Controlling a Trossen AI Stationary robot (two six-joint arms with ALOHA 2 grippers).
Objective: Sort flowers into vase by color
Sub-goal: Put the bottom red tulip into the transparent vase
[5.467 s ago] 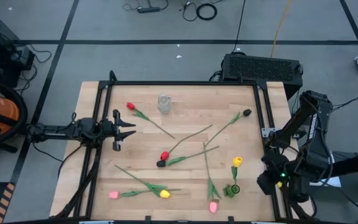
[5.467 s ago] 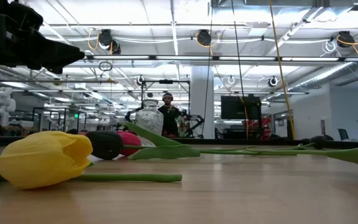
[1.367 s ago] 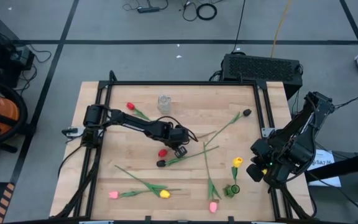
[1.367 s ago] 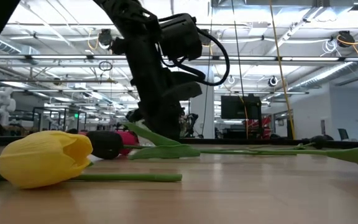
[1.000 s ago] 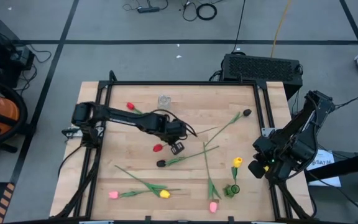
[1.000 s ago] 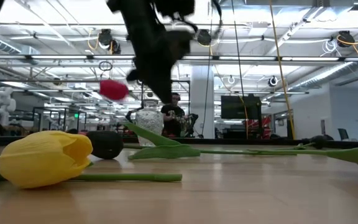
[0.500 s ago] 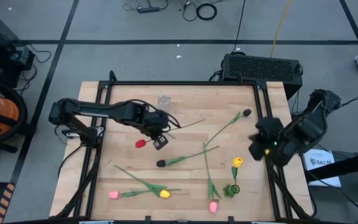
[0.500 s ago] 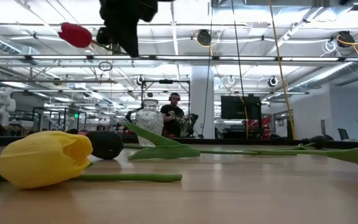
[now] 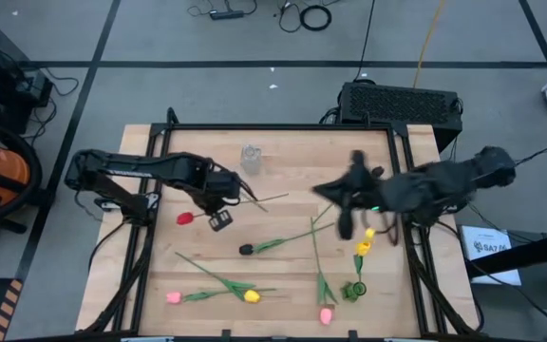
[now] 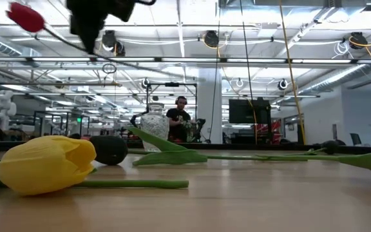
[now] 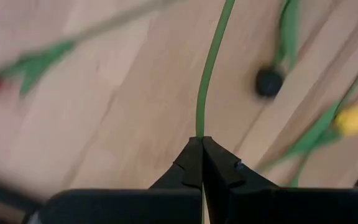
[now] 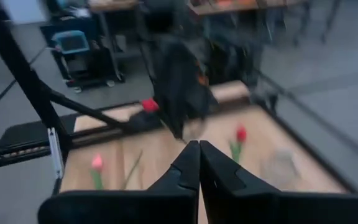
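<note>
Left gripper [image 9: 220, 219] clamped on red tulip [image 9: 184, 218] stem, lifted off table. Right gripper [image 12: 199, 163] closed, empty. Swing stem end vertical above vase [image 9: 251, 157]; lower slowly, avoid tipping.

Pale, matt wooden table [image 9: 283, 166] with visible plank grain, edged by a black metal frame [image 9: 283, 127]. A clear glass vase [image 9: 251, 158], faceted and glinting, stands toward 12 o'clock. Artificial tulips look like smooth plastic or cloth: a satin yellow head [image 10: 47, 164], a matt dark maroon head [image 10: 110, 149], thin waxy green stems [image 11: 209, 68]. The left gripper [image 11: 202, 163] fingers are matt black plastic.
</note>
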